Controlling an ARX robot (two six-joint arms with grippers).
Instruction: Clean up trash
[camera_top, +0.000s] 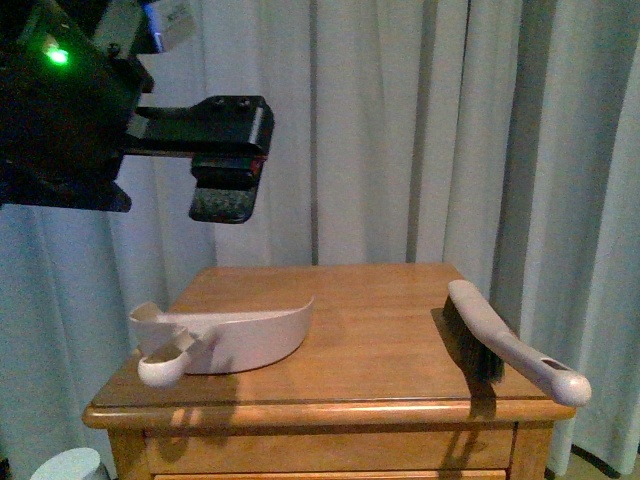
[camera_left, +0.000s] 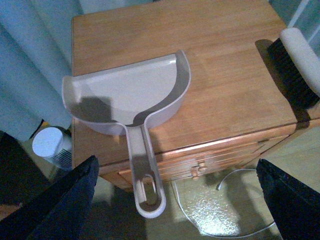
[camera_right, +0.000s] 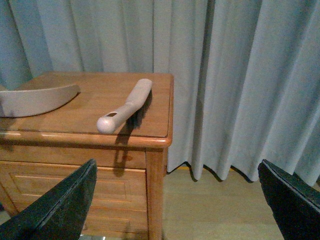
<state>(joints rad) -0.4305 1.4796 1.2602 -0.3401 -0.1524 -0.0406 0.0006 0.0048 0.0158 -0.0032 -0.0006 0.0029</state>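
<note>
Currently the left gripper (camera_left: 176, 161) and right gripper (camera_right: 177, 162) gape wide, holding nothing. On the table (camera_top: 380, 310), the dustpan (camera_top: 250, 340) sits lower left and the brush (camera_top: 500, 340) lower right.

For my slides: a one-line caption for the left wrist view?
Open left gripper looks down on a beige plastic dustpan whose handle overhangs the edge of the wooden cabinet.

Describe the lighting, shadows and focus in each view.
Front view: dim, bluish, soft; the left pincer is a dark, underexposed shape. Left wrist view: a dark shadow lies inside the dustpan; glare on the floor. Right wrist view: the brush shadows the cabinet front.
</note>
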